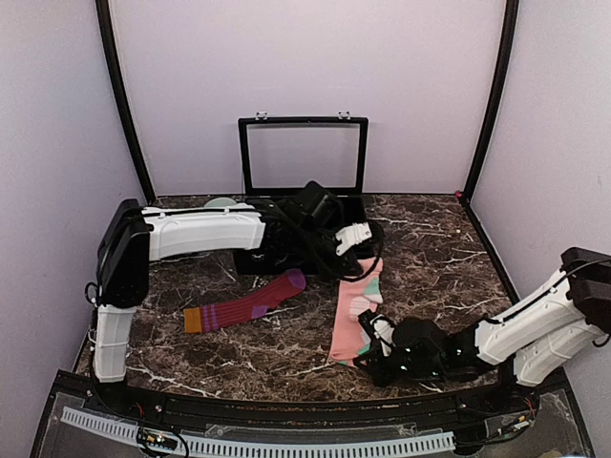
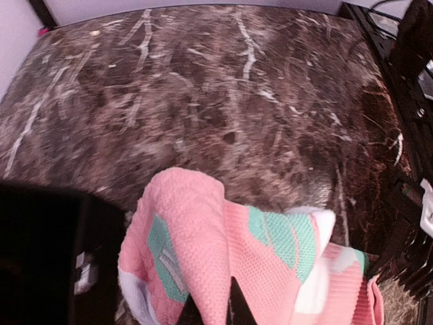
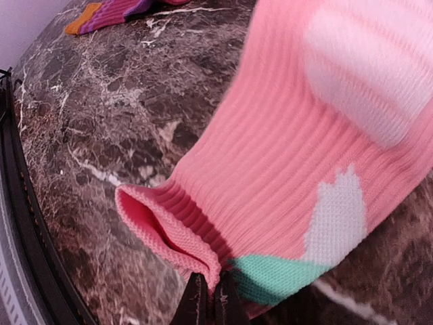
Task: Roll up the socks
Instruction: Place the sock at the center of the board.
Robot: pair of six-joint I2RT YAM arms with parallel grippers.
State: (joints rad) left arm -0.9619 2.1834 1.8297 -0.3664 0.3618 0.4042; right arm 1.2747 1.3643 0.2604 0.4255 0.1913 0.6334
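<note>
The salmon-pink sock (image 1: 357,310) is seen stretched on the table (image 1: 430,258) at about 4 o'clock from its centre, with its toe end (image 2: 183,203) toward 12 o'clock and its cuff (image 3: 169,237) toward 6 o'clock. The left pincer (image 2: 216,313) is clenched on the toe end, which is lifted and bunched. The right pincer (image 3: 208,301) is pinched tight on a thin edge of the cuff. The greatest risk is judged to be at the cuff: only a narrow rim of knit is caught, so it could be pulled free if the toe end is drawn too hard toward 12 o'clock. Should the cuff be released, the whole sock could be dragged across the table instead of being rolled. A loose or skewed roll could also be produced if the bunched toe is folded off the sock's line, since the fabric is soft and stretchy. The maroon sock (image 1: 246,305) lies flat at about 8 o'clock, well apart, and could be left out of the roll unless it is brought over. By count, two socks, two arms with one pincer each, and one black case (image 1: 302,121) with its lid raised at 12 o'clock are seen.
</note>
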